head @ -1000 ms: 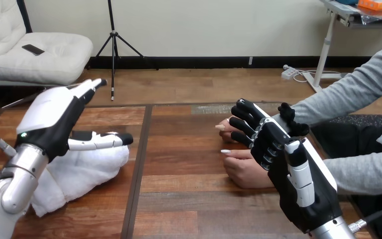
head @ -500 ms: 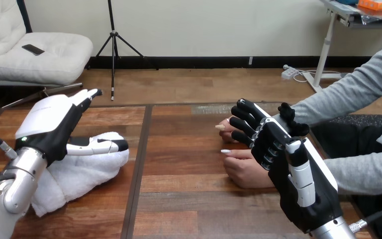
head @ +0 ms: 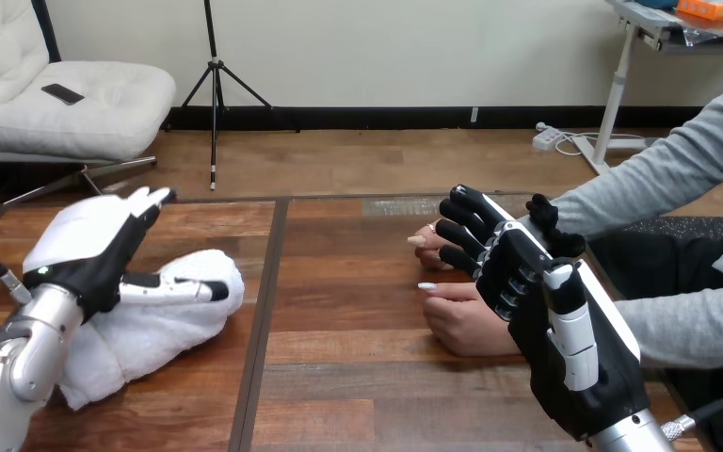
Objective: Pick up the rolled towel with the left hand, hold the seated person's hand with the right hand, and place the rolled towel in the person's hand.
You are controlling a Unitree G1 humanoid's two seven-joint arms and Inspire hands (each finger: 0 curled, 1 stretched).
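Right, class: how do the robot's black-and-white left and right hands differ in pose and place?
The left hand hangs over the white rolled towel, thumb against it; the right hand stands edge-up beside the person's hands. The left hand's fingers are straight; the right hand's grip is unclear. They differ in pose and place.

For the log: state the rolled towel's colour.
The rolled towel is white; clearest in the head view.

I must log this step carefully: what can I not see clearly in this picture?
Head view:
Whether the right hand grips the person's hand: the robot hand's own back covers the contact.
The towel's left part: the left hand and its arm cover it.
The person's arms: cut off by the right edge.
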